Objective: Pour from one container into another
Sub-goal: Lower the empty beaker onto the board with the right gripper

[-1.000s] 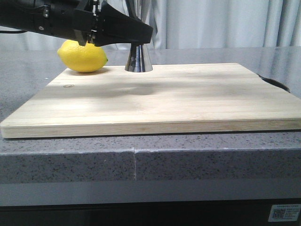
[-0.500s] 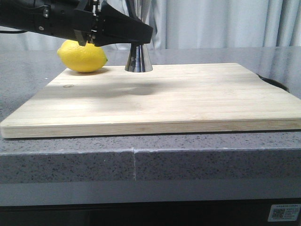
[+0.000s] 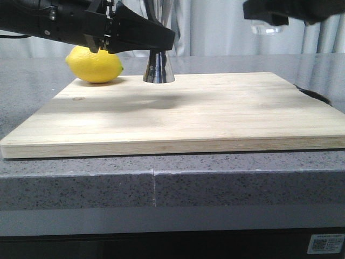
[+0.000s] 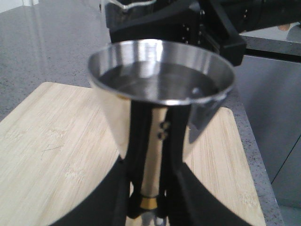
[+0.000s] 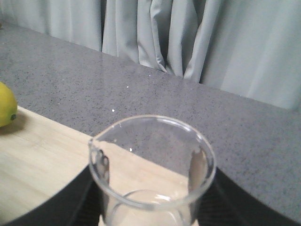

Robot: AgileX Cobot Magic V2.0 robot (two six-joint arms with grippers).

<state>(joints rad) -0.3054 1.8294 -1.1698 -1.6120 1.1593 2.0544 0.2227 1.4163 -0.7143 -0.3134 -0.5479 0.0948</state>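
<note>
The steel jigger (image 3: 158,69) stands upright on the wooden board (image 3: 183,113) near its back edge. My left gripper (image 3: 160,41) is shut on its narrow waist. In the left wrist view the jigger's (image 4: 160,89) upper cup holds clear liquid, and the black fingers (image 4: 120,193) flank the gold band. The clear glass beaker (image 3: 268,27) hangs high at the upper right, upright, with my right gripper (image 3: 272,12) shut on it. In the right wrist view the beaker (image 5: 153,165) fills the space between the fingers (image 5: 80,197), its lip pointing toward the lemon side. I cannot make out liquid in it.
A yellow lemon (image 3: 94,64) lies at the board's back left corner, beside the jigger, and shows as the lemon (image 5: 4,106) in the right wrist view. The board rests on a grey speckled counter (image 3: 226,178). Curtains hang behind. A thin black object (image 3: 318,96) lies at the board's back right edge.
My right gripper with the beaker has come into the front view at the upper right. The left arm and the jigger have not moved.
</note>
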